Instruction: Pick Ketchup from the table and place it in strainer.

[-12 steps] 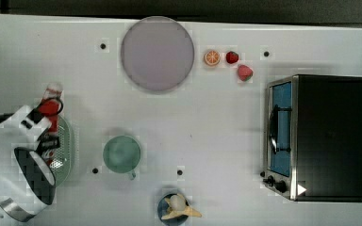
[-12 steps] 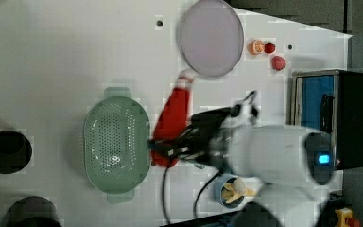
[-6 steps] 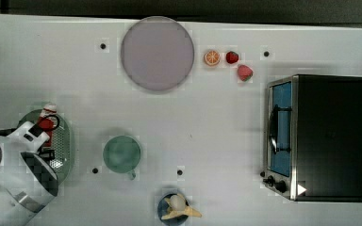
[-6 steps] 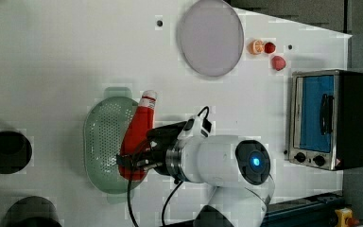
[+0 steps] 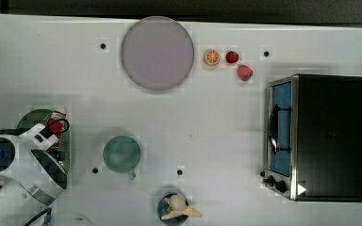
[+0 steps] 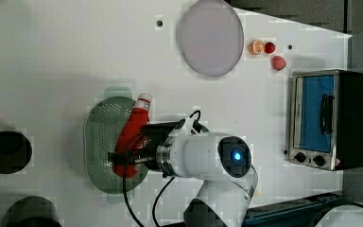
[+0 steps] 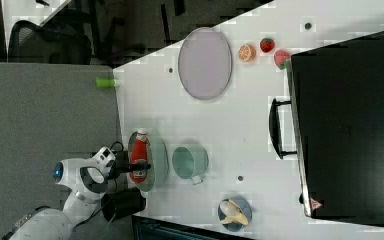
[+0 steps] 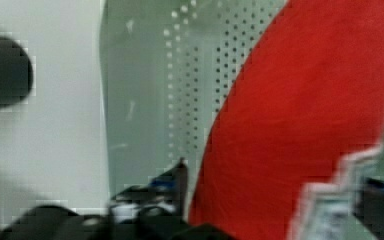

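Over the strainer, the gripper is holding the ketchup. Its two dark fingers are squeezing the fat red end of the bottle, one on each side. The bottle is lying tilted, and its white cap is pointing toward the plate in the left view. The red body is sitting over the green basket, while the cap is poking out past the rim. I cannot tell if the bottle is touching the bottom of the basket or hanging just above it.

In the wrist view, the ketchup is looking big and red, and the strainer with its many little holes is showing right behind it. The white table is showing beside the basket.

In the right view, the ketchup is lying along the strainer, and the gripper is crossing its lower end.

In the top view, the white robot arm is covering part of the strainer, and the ketchup is peeking out next to it. The green cup is standing near the strainer. The toaster oven is sitting far off at the top view's right. An orange slice and two strawberries are lying close together between the plate and the oven. A banana is resting on a small dark dish.
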You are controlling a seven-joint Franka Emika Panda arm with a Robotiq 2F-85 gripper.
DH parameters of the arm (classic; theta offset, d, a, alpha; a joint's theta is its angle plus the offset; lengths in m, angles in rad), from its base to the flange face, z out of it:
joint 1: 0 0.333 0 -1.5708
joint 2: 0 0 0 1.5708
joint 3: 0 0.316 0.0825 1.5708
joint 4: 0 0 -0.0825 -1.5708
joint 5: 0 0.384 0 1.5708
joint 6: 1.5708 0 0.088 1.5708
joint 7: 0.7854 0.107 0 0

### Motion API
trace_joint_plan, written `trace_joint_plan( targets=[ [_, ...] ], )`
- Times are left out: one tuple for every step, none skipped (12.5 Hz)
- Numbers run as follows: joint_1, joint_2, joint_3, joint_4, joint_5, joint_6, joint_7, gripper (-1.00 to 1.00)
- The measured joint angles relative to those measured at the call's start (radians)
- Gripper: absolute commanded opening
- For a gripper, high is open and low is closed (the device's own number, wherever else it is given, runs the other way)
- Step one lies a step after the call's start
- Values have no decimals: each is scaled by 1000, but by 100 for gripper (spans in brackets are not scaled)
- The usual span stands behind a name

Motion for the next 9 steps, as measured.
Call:
trace_joint_plan(
  targets=[
    [-2, -2, 0, -2, 0, 5, 12, 100],
    [-3, -10, -1, -2, 1, 2, 22, 100],
    [-5, -26, -4, -6, 1, -3, 38, 100],
    [-10, -52, -4, -6, 0, -21, 60, 100],
    [-20, -91, -2, -6, -1, -62, 72, 100],
    [-31, -146, -3, -4, -1, -125, 74, 100],
    [-48, -214, -2, 4, 2, -191, 74, 100],
    [-74, -286, 2, 20, 8, -262, 76, 100],
    [-102, -358, 0, 37, 28, -329, 80, 100]
  ],
)
